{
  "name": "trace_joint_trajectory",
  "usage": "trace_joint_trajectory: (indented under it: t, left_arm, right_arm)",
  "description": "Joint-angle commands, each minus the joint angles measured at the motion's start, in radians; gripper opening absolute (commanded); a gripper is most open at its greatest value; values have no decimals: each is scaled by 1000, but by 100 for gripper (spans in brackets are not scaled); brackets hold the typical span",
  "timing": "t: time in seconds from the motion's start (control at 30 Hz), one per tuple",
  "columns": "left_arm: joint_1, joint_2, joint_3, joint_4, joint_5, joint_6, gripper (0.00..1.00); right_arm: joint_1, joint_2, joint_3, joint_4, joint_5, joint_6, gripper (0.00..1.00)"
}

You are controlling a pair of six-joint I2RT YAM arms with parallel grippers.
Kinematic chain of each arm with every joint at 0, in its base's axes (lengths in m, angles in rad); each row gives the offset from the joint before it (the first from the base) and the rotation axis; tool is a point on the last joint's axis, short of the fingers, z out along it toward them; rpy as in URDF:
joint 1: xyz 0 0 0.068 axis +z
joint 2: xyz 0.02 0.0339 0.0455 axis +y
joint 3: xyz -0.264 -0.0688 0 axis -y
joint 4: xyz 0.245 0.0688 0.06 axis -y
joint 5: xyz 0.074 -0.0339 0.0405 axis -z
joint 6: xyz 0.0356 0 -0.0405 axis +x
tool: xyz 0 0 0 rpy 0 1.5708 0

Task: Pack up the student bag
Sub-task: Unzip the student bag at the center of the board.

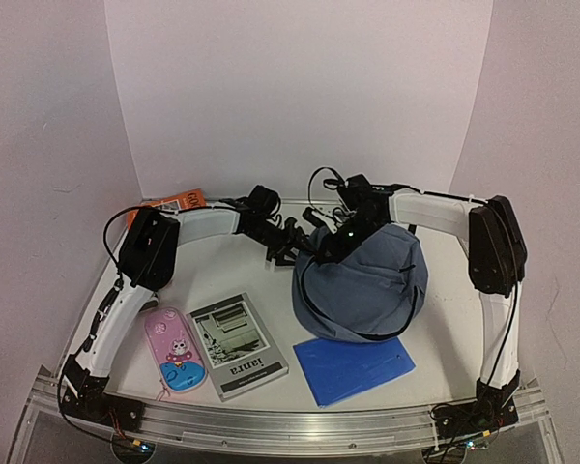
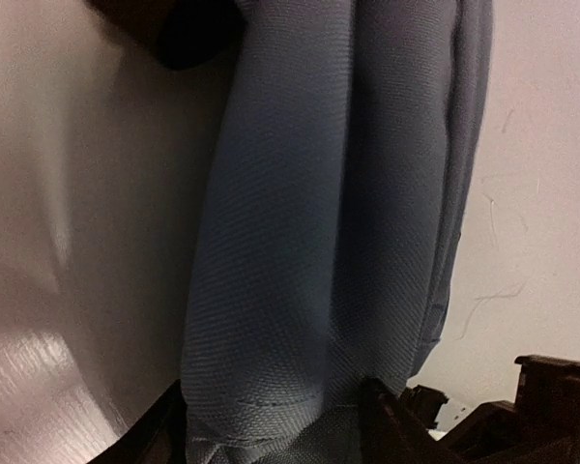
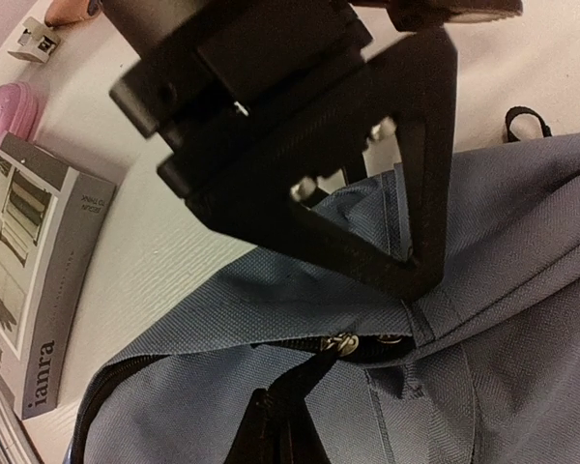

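White worktop (image 1: 261,275), white walls behind. The student bag (image 1: 367,285) is found right of centre on it. Its zipper pull is pinched by the clenched right tool (image 3: 416,280). Bag fabric is seen between the parted jaws of the left tool (image 1: 292,244); whether it is grasped cannot be told.

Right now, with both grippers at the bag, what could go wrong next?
1. The right gripper is shut on the zipper pull of the student bag; it might slip, and the bag would sag.
2. The left gripper has a thick fold of the bag between its fingers; a pull there may drag the whole bag instead of widening its mouth.
3. The blue folder lies just beside the bag; a sliding bag could push it.
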Motion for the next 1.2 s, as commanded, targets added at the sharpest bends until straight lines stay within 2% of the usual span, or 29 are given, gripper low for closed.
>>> trace_joint_trajectory:
  t: [0.0, 0.13, 0.2, 0.47, 0.83, 0.87, 0.93, 1.0, 1.07, 1.17]
  left_arm:
    - [8, -16, 13, 128, 32, -60, 47]
    - [19, -24, -4, 199, 16, -123, 11]
    - [33, -35, -35, 251, -2, -180, 1]
    - [86, -107, -199, 423, -130, -344, 0]
    - [149, -77, -170, 432, -83, -374, 0]
    - [155, -75, -160, 424, -68, -367, 2]
    - [159, -78, -128, 372, -45, -324, 15]
    - [152, -107, -119, 304, -45, -264, 40]
    - [147, -156, -154, 264, -45, -220, 56]
    - [146, -257, -253, 228, -55, -173, 66]
  right_arm:
    - [19, -78, 42, -31, -44, -15, 0]
    - [31, -115, 11, -52, -65, -25, 0]
    - [36, -144, -15, -65, -72, -32, 0]
    - [61, -270, -137, -122, -131, -46, 0]
    - [80, -380, -323, -177, -139, -81, 0]
    - [80, -379, -321, -174, -138, -76, 0]
    - [80, -354, -290, -164, -133, -56, 0]
    - [79, -306, -229, -145, -121, -26, 0]
    - [80, -265, -182, -121, -116, -6, 0]
    - [79, -218, -131, -87, -113, 13, 0]
